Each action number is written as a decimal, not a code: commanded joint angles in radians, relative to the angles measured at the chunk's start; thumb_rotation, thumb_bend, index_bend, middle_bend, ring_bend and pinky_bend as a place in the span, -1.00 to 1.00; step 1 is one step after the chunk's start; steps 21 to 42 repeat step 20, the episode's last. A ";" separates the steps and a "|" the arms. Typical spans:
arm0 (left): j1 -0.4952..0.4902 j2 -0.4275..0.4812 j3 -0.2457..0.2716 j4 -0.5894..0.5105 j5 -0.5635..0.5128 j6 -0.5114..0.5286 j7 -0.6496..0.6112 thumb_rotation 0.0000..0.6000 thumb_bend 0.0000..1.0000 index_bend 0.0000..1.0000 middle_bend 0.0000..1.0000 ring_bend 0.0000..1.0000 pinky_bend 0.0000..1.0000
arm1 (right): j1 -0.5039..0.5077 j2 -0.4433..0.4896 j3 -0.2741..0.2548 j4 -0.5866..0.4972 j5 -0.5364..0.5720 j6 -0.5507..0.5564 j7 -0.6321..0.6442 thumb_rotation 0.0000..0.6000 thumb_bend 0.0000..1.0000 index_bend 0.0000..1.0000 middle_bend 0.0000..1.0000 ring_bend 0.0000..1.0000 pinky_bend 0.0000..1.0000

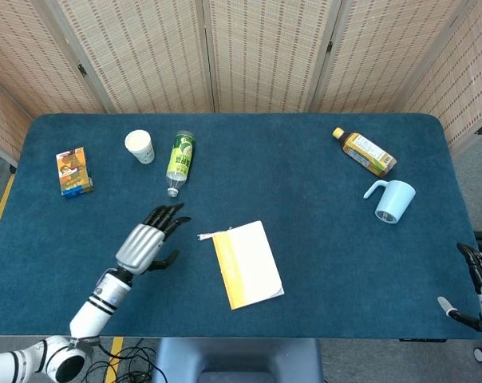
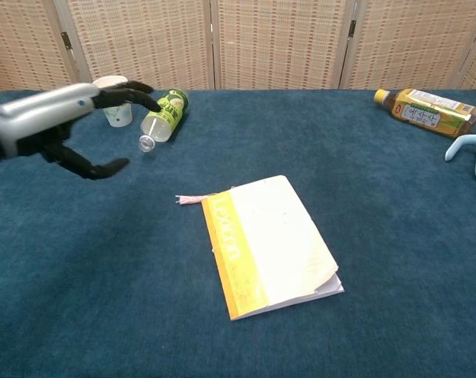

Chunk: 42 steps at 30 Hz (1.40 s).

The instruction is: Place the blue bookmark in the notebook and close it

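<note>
Left hand (image 1: 148, 242) empty, fingers spread, above the blue cloth table (image 1: 321, 263), apart from the closed white notebook with yellow spine (image 1: 247, 264). A pink tassel (image 2: 189, 199) protrudes at its spine; bookmark not visible. Right hand (image 1: 474, 279) at the table edge; state cannot be told.

Head view overhead; chest view low, near; both share notebook (image 1: 247, 264)

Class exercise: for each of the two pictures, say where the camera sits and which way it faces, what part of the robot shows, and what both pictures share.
Head view: high above the near edge, looking steeply down on the table; left hand and right hand show.
Chest view: low at the near edge, facing across towards the screens; only the left hand shows.
Shared: the closed notebook, green bottle, paper cup.
</note>
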 commanded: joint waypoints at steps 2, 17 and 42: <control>0.075 0.074 0.007 -0.054 -0.056 0.073 0.020 1.00 -0.12 -0.66 -1.00 -1.00 -0.83 | 0.015 0.003 0.000 0.004 0.004 -0.026 0.001 1.00 -0.77 -0.93 -0.74 -0.92 -0.76; 0.319 0.117 0.089 -0.081 -0.011 0.356 0.031 1.00 -0.12 -0.67 -1.00 -1.00 -0.83 | 0.067 0.011 -0.002 -0.008 -0.001 -0.098 0.021 1.00 -0.77 -0.93 -0.74 -0.92 -0.76; 0.356 0.109 0.104 -0.068 0.022 0.407 0.055 1.00 -0.12 -0.66 -1.00 -1.00 -0.83 | 0.067 0.010 -0.004 -0.012 0.006 -0.103 0.021 1.00 -0.77 -0.93 -0.74 -0.92 -0.76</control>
